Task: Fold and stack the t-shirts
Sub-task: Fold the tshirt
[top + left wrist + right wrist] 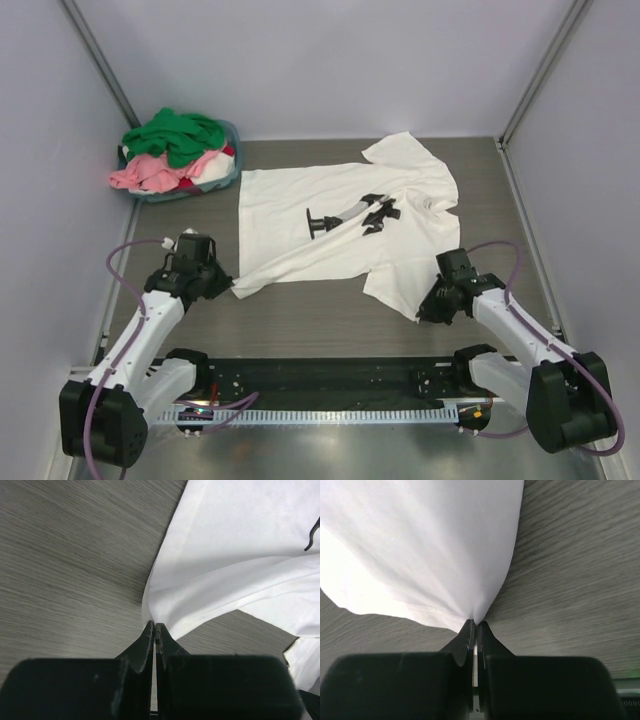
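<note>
Basket [226, 181] mostly hidden, white t-shirt [300, 240] print indistinct

Blue-grey basket [205, 187] at wood-grain table's [320, 322] far-left corner

The white shirt [290, 220] is seen as soft, matt cloth. The worktop [320, 330] is finished in matt grey wood grain. The left pincer [155, 626] and right pincer [474, 624] are made of matt black plastic.

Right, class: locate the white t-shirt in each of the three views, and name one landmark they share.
Top external: white t-shirt spread mid-table.
Left wrist: upper right, edge pinched in the left hand.
Right wrist: upper left, edge pinched in the right hand.
Shared landmark: the grey wood-grain table.
</note>
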Available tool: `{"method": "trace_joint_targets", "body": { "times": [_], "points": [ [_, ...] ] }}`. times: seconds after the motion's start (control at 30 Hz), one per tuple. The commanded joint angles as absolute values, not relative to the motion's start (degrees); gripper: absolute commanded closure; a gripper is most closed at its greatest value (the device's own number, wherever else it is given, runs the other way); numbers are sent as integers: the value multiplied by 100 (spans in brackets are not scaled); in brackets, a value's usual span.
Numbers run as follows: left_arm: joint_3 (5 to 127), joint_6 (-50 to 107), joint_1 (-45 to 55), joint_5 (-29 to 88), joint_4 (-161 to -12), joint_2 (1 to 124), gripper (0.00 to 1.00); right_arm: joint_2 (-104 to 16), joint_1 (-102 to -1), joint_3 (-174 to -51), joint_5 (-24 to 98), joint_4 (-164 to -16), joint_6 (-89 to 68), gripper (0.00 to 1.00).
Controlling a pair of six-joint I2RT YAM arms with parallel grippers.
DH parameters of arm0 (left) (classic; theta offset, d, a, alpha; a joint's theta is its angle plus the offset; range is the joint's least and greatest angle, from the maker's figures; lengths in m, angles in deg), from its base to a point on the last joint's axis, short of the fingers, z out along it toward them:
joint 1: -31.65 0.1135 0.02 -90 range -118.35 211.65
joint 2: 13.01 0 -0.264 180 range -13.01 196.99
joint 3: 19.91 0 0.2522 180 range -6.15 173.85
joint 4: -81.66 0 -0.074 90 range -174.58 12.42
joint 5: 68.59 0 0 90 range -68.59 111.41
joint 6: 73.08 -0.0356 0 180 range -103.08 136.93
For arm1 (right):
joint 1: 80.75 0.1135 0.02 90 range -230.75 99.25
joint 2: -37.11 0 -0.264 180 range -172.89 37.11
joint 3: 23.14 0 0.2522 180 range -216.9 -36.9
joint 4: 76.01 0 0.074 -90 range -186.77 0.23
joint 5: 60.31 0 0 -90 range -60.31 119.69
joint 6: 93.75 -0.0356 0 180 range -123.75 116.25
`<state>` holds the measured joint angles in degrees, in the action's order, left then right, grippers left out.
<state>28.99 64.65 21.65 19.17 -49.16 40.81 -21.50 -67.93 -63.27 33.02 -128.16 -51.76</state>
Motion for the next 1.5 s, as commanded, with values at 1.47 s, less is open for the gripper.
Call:
{"method": "trace_joint_targets", "body": {
  "times": [1.47],
  "points": [
    [6099, 5411, 2251, 1350, -3113, 6044, 100, -2756, -6730, -10879, 1713, -14620, -4261, 99]
  ]
}}
